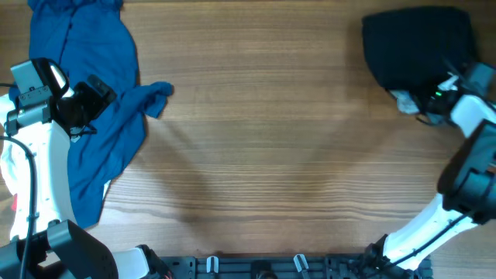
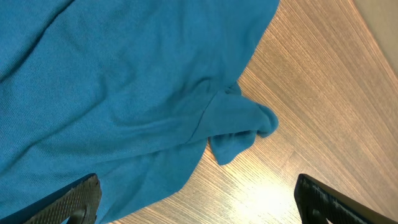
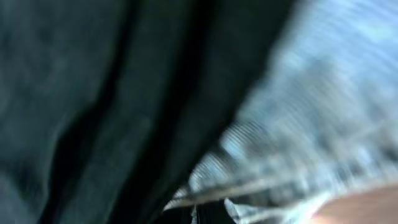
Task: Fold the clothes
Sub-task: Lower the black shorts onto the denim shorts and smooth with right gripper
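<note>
At the left edge, my left gripper (image 2: 196, 202) hovers, 2 fingers wide apart, over the crumpled blue shirt (image 1: 97, 132). Likely step: tidying the black garment. Next move calls for opening the right gripper. My right gripper (image 1: 412, 101) touches the far-right black garment (image 1: 415, 43); its fingers are shut.

Overhead and close left wrist share blue garment (image 1: 116, 132); right seemingly closer.

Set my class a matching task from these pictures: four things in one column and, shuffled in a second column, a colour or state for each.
Column one:
1. left-side garment
2. right-side garment
3. left gripper
4. table

Column two:
a. open
b. black
c. wood-brown
d. blue

Pairs: 1-d, 2-b, 3-a, 4-c.
</note>
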`<state>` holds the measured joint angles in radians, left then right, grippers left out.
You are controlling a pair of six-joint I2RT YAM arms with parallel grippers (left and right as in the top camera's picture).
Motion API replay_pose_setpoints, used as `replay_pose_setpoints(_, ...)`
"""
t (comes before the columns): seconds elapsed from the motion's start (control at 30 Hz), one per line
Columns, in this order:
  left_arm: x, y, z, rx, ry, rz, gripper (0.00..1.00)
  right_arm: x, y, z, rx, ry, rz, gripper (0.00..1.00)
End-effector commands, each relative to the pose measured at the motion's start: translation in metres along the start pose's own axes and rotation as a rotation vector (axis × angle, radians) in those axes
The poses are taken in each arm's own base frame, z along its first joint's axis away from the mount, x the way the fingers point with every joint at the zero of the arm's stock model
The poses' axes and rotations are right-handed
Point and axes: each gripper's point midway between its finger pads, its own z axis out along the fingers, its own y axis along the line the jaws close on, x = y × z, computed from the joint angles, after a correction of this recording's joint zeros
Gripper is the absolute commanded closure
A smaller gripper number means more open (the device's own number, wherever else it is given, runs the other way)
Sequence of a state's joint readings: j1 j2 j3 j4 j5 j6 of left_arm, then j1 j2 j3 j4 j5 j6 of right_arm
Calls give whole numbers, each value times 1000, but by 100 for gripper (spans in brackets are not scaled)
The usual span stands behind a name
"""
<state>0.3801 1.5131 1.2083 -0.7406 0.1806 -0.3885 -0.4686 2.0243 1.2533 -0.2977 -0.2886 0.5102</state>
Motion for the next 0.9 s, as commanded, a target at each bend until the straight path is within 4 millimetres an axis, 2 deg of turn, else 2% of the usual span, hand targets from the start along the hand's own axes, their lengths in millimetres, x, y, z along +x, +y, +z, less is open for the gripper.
replay_pose_setpoints(0.0, 0, 0, 2, 4, 8, -17, 0, 45, 11, 26, 2, 111, 33, 96)
replay_pose_setpoints(0.13, 0, 0, 2, 4, 8, -16, 0, 44, 13, 24, -8, 113, 23, 95)
replay_pose_setpoints(0.23, 0, 0, 2, 4, 8, -16, 0, 35, 27, 5, -43, 95, -22, 93)
replay_pose_setpoints(0.27, 0, 0, 2, 4, 8, -16, 0, 29, 34, -5, -59, 69, -43, 88)
replay_pose_setpoints(0.33, 0, 0, 2, 4, 8, -16, 0, 12, 52, -39, -93, -3, -71, 83)
replay_pose_setpoints(0.4, 0, 0, 2, 4, 8, -16, 0, 2, 64, -77, -102, -68, -114, 71)
replay_pose_setpoints(0.47, 1, 1, 2, 3, 9, -16, 0, -5, 65, -101, -69, -126, -151, 62)
replay_pose_setpoints(0.53, 1, 1, 2, 3, 9, -16, 0, -14, 55, -116, 11, -186, -158, 55)
replay_pose_setpoints(0.63, 0, 0, 2, 3, 8, -16, 0, -9, 33, -109, 106, -164, -154, 55)
replay_pose_setpoints(0.8, 0, 0, 2, 3, 8, -16, 0, 3, -8, -62, 191, -63, -22, 68)
replay_pose_setpoints(0.87, 0, 0, 2, 4, 9, -16, 0, 1, -15, -47, 173, -46, -13, 67)
